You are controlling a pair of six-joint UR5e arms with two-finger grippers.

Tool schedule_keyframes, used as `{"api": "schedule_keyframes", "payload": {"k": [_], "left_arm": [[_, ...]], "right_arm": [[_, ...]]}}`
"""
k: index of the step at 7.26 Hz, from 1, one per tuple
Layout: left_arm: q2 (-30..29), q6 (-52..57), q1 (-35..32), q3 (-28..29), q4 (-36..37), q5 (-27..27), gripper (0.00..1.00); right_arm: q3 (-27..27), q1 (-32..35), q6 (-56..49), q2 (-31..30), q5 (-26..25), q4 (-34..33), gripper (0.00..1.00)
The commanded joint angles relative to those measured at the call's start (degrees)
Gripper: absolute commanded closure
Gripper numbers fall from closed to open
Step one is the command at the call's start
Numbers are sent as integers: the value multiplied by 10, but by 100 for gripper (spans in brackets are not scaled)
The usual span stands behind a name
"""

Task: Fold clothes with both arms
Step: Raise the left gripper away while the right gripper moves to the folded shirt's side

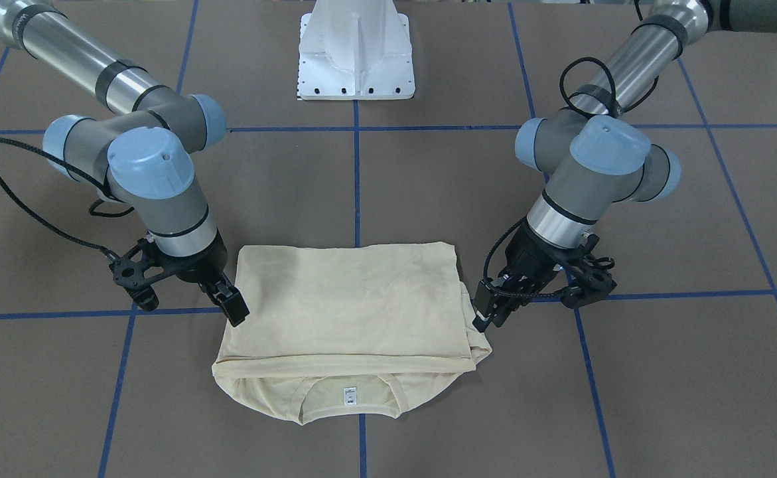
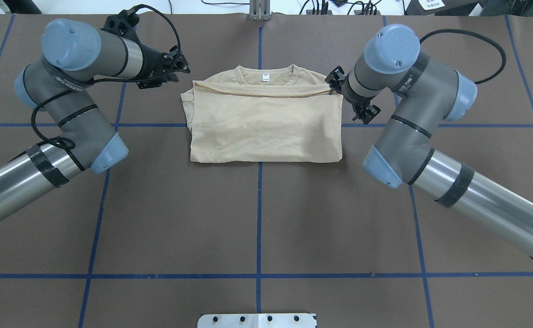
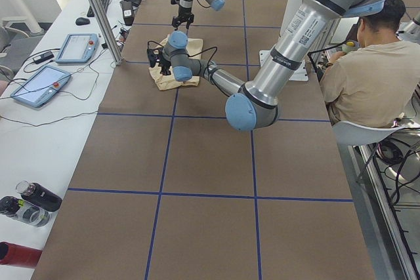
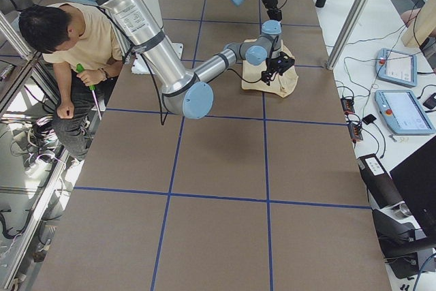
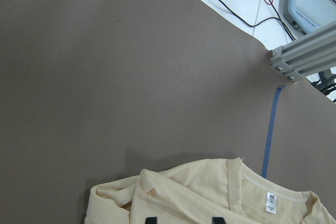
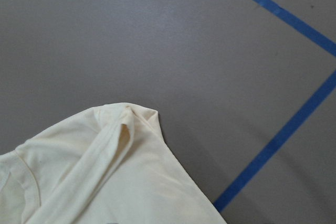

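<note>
Far left in overhead view: L arm (image 2: 66, 105), elbow bent, wrist swung in toward shirt's (image 2: 266, 127) collar-side corner. L claw (image 1: 486, 313) in plain view there, out past own wrist. Plain also from front-facing cam, tip low at shirt edge. Open, per L wrist cam: two black fingertips (image 5: 151, 219) well apart at frame bottom, over cream fabric, nothing pinched between. Contact w/ cloth: can't tell.

Centre: shirt flat on brown surface (image 2: 257, 218), between both claws, astride middle blue tape line (image 2: 259, 205). Folded to rough rectangle, top layer ending just short of collar, collar on side away from robot. White neck label (image 2: 265, 78) inside collar band, seen in overhead, front and L wrist cams. Close up in L wrist cam: rumpled layers at that corner. Close up in R wrist cam: other shoulder corner w/ small tuck, bare surface and tape beyond.

Right: R arm (image 2: 412, 114), mirror pose, wrist at opposite collar-side corner. R claw (image 1: 234, 309) tip at shirt edge in front cam, in plain view in overhead, no fingers in R wrist cam. Open.

Side cams only: seated person (image 3: 367, 70) behind robot, screens (image 3: 39, 86) off surface's far edge. Front cam, top centre: white pedestal base (image 1: 356, 53).
</note>
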Motion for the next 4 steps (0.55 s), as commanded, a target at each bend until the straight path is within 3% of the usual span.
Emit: {"api": "schedule_keyframes", "payload": {"k": [1,4], "left_arm": [[13,1,1,-24,0,1,54],[13,1,3,-25,0,5,54]], "right_arm": [[98,-39,79,-77,-35,-1,7],[94,-100,155,-85,-51,0,8]]}}
